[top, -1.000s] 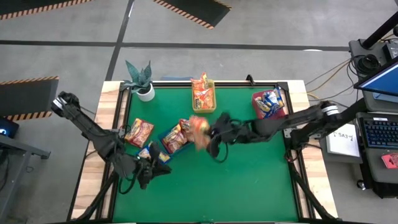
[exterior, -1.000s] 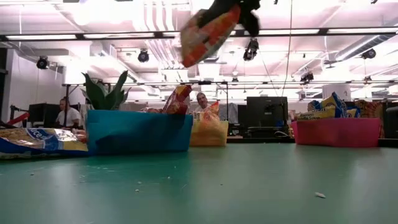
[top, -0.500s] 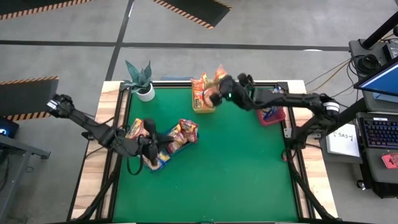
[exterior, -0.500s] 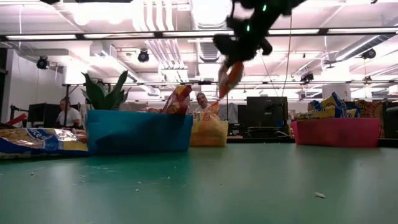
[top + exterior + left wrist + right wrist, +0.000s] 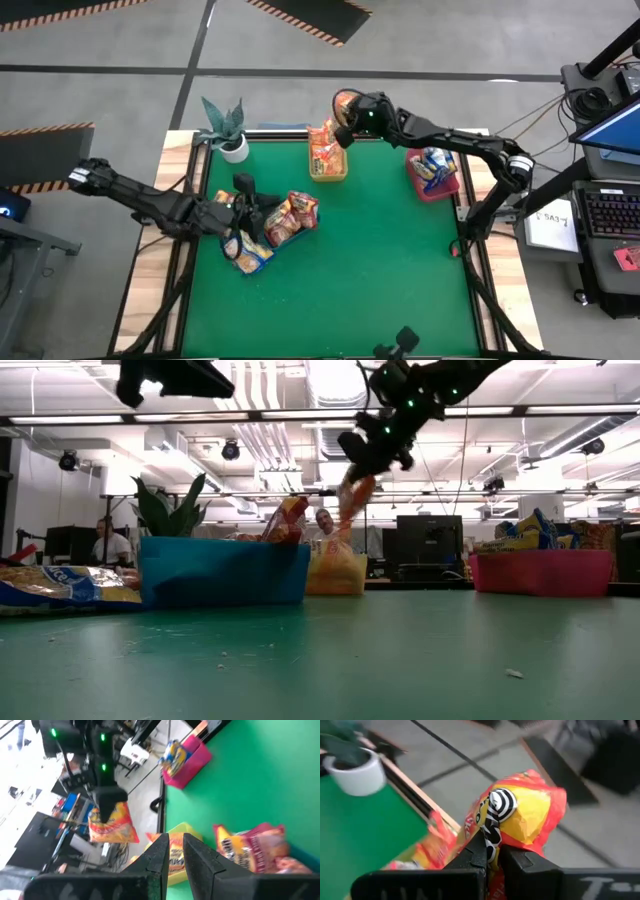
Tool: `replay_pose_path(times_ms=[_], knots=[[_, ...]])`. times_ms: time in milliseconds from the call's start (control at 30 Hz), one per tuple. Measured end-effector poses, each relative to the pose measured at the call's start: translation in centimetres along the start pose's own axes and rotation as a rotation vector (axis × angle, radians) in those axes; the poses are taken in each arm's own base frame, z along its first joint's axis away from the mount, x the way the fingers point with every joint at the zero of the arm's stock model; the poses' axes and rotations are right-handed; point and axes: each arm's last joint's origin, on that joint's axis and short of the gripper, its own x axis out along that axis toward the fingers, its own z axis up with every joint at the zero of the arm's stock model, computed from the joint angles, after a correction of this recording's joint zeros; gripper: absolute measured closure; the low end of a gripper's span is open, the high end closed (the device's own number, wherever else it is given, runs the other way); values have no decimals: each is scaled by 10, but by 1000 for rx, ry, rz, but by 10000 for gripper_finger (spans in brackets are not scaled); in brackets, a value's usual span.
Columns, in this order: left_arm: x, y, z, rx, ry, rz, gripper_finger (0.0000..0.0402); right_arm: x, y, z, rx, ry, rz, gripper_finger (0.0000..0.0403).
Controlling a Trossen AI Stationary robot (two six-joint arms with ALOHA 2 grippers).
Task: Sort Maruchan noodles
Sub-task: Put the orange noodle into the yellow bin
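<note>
My right gripper (image 5: 347, 118) is shut on an orange-yellow noodle packet (image 5: 355, 495), high over the table's far edge just behind the yellow bin (image 5: 327, 160); that bin holds orange packets. My left gripper (image 5: 245, 190) hovers shut and empty over the blue bin (image 5: 220, 570), which holds red-pink packets (image 5: 290, 215). A blue-edged packet (image 5: 245, 255) lies at the blue bin's near side, and another packet (image 5: 222, 205) at its left. The red bin (image 5: 432, 172) holds blue-edged packets. My right gripper pinches the orange-yellow packet between its two fingers at its crumpled upper end (image 5: 520, 832). The packet is lifted clear and hangs tilted below the fingers (image 5: 378, 448), above the yellow bin's far rim.
A potted plant (image 5: 225, 125) stands at the far left corner. The green mat's middle and near half (image 5: 380, 270) are bare. Beyond the table, people sit at desks (image 5: 105, 545), and a keyboard and laptop stand off the right side (image 5: 610, 210).
My right gripper has carried the orange-yellow packet from over the table's middle toward the far edge, passing over the yellow bin and ending behind it, still shut on it. My left gripper has moved from the near left toward the far edge, over the blue bin.
</note>
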Motion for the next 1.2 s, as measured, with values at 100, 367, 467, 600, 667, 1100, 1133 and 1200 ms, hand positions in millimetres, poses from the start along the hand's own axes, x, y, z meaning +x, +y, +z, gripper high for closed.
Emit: replay_pose_path(times_ms=[100,367,467,600,667,1100,1133,1200], knots=[[5,5,-4,-8,29,22,363,6,2,11,-157,-87,94,388],[9,8,-8,-44,55,37,363,53,-13,-5,-373,-245,446,390],[9,8,-8,-48,58,34,363,74,-26,-22,-406,-252,593,391],[9,8,-8,-50,60,33,363,97,-37,-42,-384,-222,622,391],[9,8,-8,-50,60,33,363,106,-42,-49,-363,-214,621,391],[9,6,-7,-52,13,-31,363,122,-40,-61,-335,-251,672,391],[9,6,-7,-53,13,-31,363,119,-40,-57,-341,-264,669,391],[9,6,-7,-52,13,-31,363,113,-40,-50,-360,-292,663,391]])
